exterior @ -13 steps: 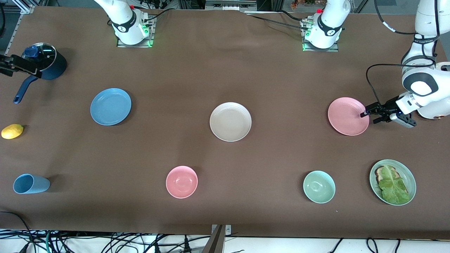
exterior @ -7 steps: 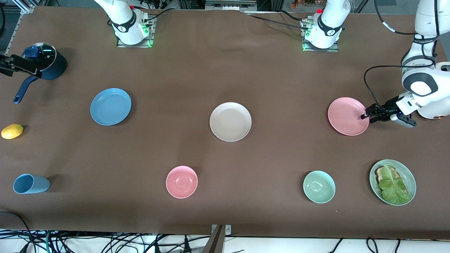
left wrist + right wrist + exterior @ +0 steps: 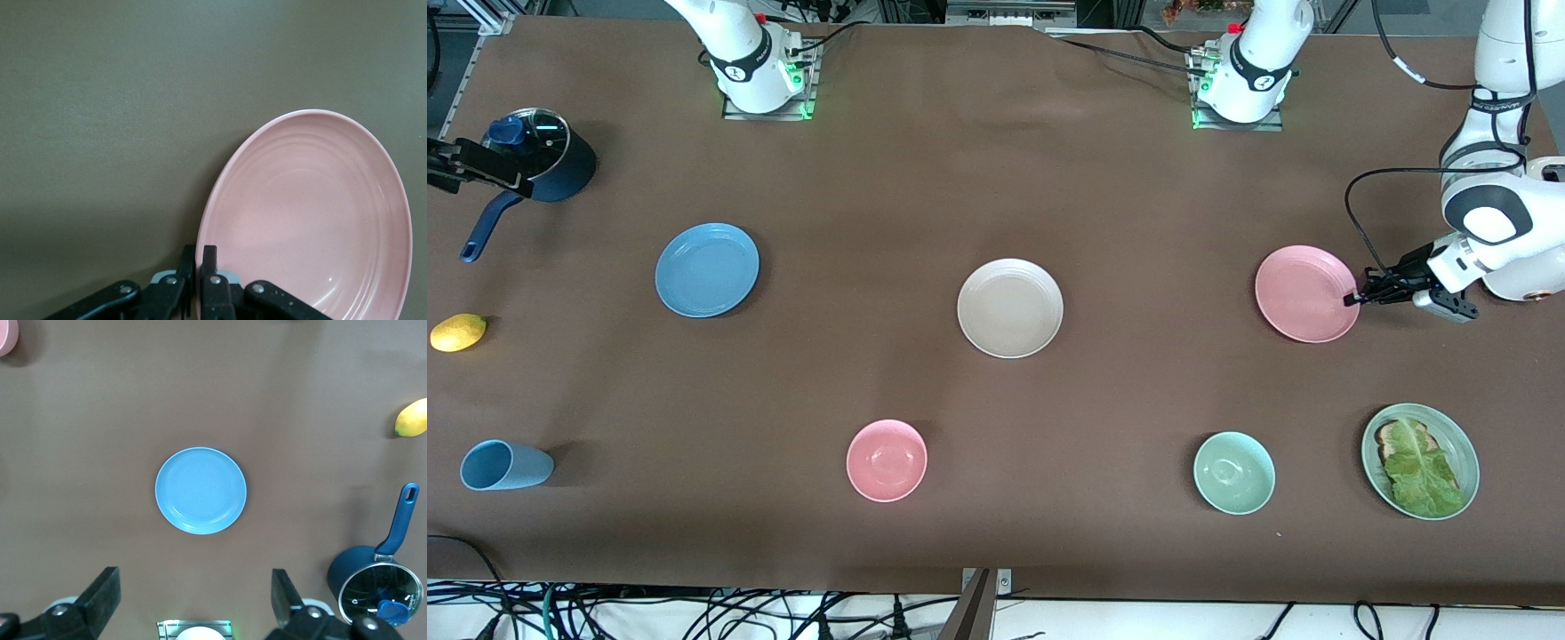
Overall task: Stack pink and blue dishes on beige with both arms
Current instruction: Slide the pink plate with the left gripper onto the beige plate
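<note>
The pink plate lies toward the left arm's end of the table. My left gripper is shut on its rim, one finger inside the plate and one outside, as the left wrist view shows at the gripper. The beige plate sits bare at the table's middle. The blue plate rests toward the right arm's end. My right gripper hangs high over the table near the blue plate, open and holding nothing; it is at the left edge of the front view.
A dark blue pot and a lemon sit at the right arm's end. Nearer the camera are a light blue cup, pink bowl, green bowl and green plate with toast and lettuce.
My left gripper's fingers have closed from open onto the pink plate's rim. The right arm has not moved.
</note>
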Robot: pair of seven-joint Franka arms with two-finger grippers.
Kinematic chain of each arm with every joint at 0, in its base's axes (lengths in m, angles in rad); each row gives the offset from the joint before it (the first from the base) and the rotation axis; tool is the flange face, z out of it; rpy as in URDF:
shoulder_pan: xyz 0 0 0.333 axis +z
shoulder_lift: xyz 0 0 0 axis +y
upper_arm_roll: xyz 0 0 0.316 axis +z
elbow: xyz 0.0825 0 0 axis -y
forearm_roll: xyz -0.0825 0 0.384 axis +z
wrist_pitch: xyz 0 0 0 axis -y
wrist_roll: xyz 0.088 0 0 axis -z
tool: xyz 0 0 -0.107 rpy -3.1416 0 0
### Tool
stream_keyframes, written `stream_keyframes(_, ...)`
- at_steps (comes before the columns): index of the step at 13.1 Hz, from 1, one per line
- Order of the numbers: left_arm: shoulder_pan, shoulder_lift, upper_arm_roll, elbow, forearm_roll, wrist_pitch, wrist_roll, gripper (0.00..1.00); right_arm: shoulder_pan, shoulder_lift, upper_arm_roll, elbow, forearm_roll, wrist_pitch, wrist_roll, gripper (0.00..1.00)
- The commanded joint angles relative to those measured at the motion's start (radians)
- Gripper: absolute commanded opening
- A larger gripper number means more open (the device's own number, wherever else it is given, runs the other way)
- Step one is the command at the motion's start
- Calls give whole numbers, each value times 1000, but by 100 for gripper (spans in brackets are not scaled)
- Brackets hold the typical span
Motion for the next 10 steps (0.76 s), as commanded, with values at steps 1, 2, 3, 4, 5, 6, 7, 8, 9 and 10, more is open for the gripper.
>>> stream_keyframes(1, -32, -7, 12, 3, -17, 6, -38, 0, -13, 6, 5, 17, 10, -17, -17, 100)
stream_keyframes(2, -44, -10, 10, 3, -17, 6, -50, 0, -13, 6, 5, 17, 9, -17, -17, 100)
stream_keyframes(3, -61, -29, 10, 3, -17, 5, -88, 0, -13, 6, 5, 17, 10, -17, -17, 100)
stream_keyframes(4, -84, -35, 5, 3, -15, 1, -131, 0, -13, 6, 5, 17, 10, -17, -17, 100)
stream_keyframes(5, -107, -42, 2, 3, -15, -17, -178, 0, -13, 6, 5, 17, 9, -17, -17, 100)
stream_keyframes(6, -126, -58, -2, 3, -15, -26, -226, 0, -13, 6, 5, 17, 9, -17, -17, 100)
stream_keyframes(7, -143, -76, -16, 3, -15, -31, -266, 0, -13, 6, 5, 17, 10, -17, -17, 100)
stream_keyframes(8, -146, -93, -36, 3, -15, -41, -304, 0, -13, 6, 5, 17, 10, -17, -17, 100)
stream_keyframes(9, -146, -113, -57, 2, -14, -49, -335, 0, -13, 6, 5, 17, 9, -17, -17, 100)
stream_keyframes(10, -146, -133, -74, 2, -12, -67, -361, 0, -13, 6, 5, 17, 9, -18, -17, 100)
